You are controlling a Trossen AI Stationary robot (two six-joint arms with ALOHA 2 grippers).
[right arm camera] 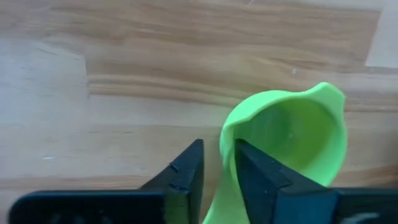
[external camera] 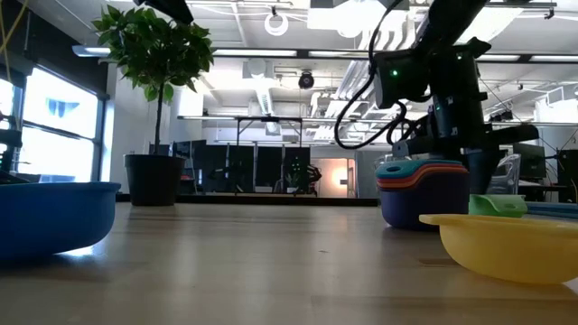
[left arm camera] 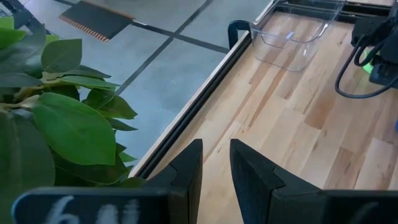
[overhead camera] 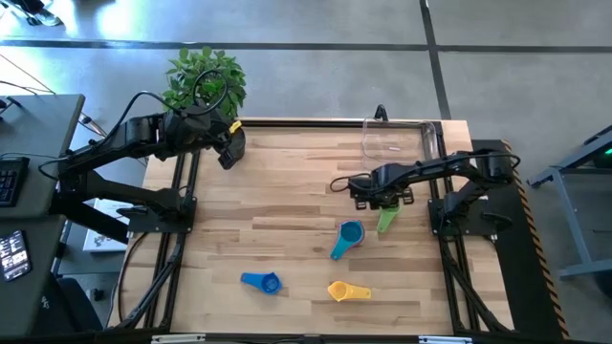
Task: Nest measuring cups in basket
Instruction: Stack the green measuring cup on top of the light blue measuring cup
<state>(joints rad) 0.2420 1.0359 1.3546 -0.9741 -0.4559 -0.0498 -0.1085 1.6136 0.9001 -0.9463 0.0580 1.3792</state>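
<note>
My right gripper (overhead camera: 382,199) (right arm camera: 219,171) is at the table's right middle, closing on the green measuring cup (overhead camera: 385,222) (right arm camera: 292,137) (external camera: 498,206). Just nearer lies a nested stack of cups (overhead camera: 349,234) (external camera: 423,185), purple at the bottom and teal on top. A blue cup (overhead camera: 260,282) (external camera: 45,212) and a yellow cup (overhead camera: 349,291) (external camera: 506,239) lie open side up near the near edge. The clear basket (overhead camera: 371,143) (left arm camera: 292,37) stands at the far right edge. My left gripper (overhead camera: 229,153) (left arm camera: 214,165) waits part open over the far left corner. My right gripper is closing about the green cup's wall (right arm camera: 224,146) on the side where the handle joins. One finger (right arm camera: 255,177) is inside the bowl and the other finger (right arm camera: 186,177) is outside. The fingers come from above, pointing down. Whether the cup's base rests on the table I cannot tell.
A leafy potted plant (overhead camera: 204,81) (left arm camera: 56,124) stands beyond the far left corner, close to my left gripper. Bare wood lies across the table's middle and left (overhead camera: 277,201). A raised dark rail runs along the far edge (left arm camera: 199,99).
</note>
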